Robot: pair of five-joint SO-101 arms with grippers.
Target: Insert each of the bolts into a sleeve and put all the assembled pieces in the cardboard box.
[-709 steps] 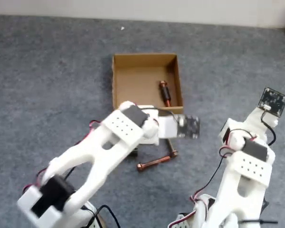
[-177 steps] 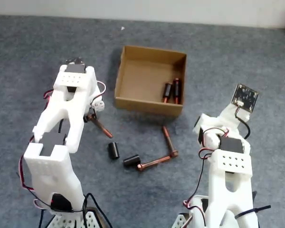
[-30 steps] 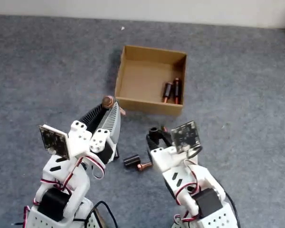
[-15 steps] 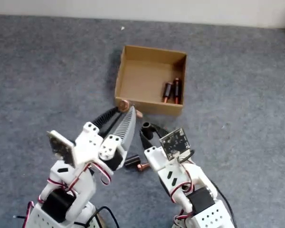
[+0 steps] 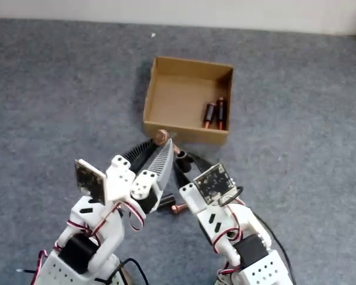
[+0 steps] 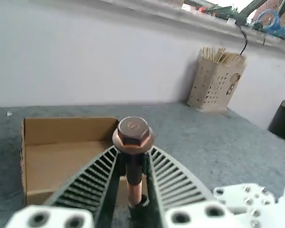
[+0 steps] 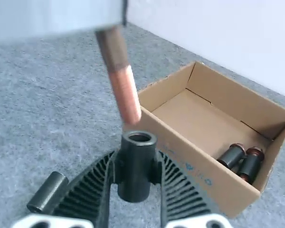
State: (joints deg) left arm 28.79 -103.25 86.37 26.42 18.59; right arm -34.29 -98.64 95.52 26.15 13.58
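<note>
Arms have converged: bolt (image 6: 133,138) clamped in left pincer (image 6: 133,154) now hovers tip-down over sleeve (image 7: 135,172) clamped in right pincer (image 7: 135,161); insertion next.

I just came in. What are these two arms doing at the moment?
The two arms are joining a bolt and a sleeve near the cardboard box. The left gripper holds a copper bolt just below its head. The right gripper holds a black sleeve upright. The bolt's tip hangs just above the sleeve's opening, not yet inside. Two assembled pieces lie in the box. One more loose sleeve lies on the grey table.
</note>
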